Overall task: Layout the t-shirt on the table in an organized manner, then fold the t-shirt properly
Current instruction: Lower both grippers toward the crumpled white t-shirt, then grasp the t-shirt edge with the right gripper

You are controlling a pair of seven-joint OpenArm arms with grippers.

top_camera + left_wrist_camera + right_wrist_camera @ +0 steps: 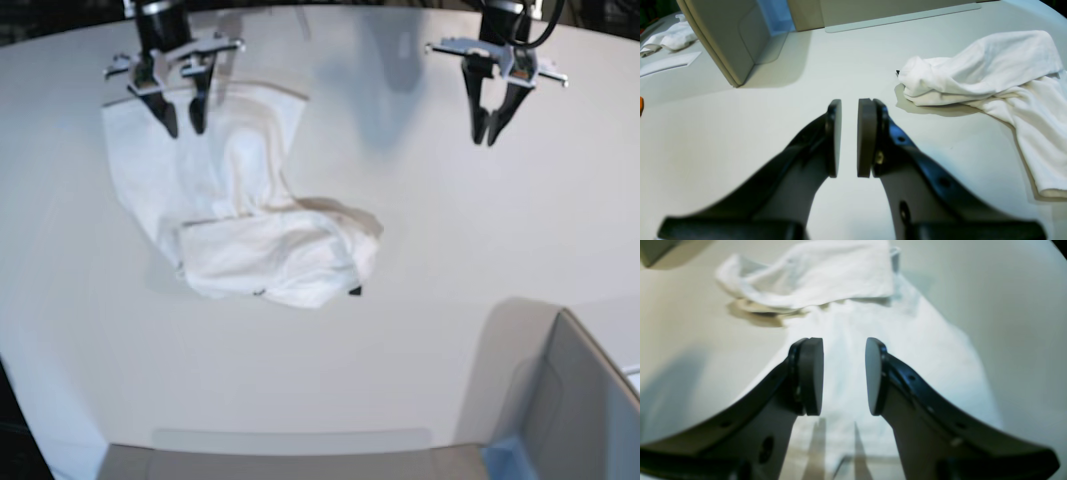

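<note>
Shirt: soft, limp, bunched; we judge a flat hem corner best.
Right gripper: spread, empty.
Left gripper: narrowly parted, empty.

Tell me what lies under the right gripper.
Under the open right gripper lies the flat part of the t-shirt, spread on the table. The tabletop beneath that cloth is covered.

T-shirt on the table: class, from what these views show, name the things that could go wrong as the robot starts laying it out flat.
1. The t-shirt lies bunched, with layers folded over each other, so the right gripper, open above it, may pinch several layers at once.
2. The left gripper hangs over bare table, apart from the cloth; a one-sided pull could drag the shirt instead of spreading it.
3. The grey box stands nearby; a swinging arm might hit it.
</note>
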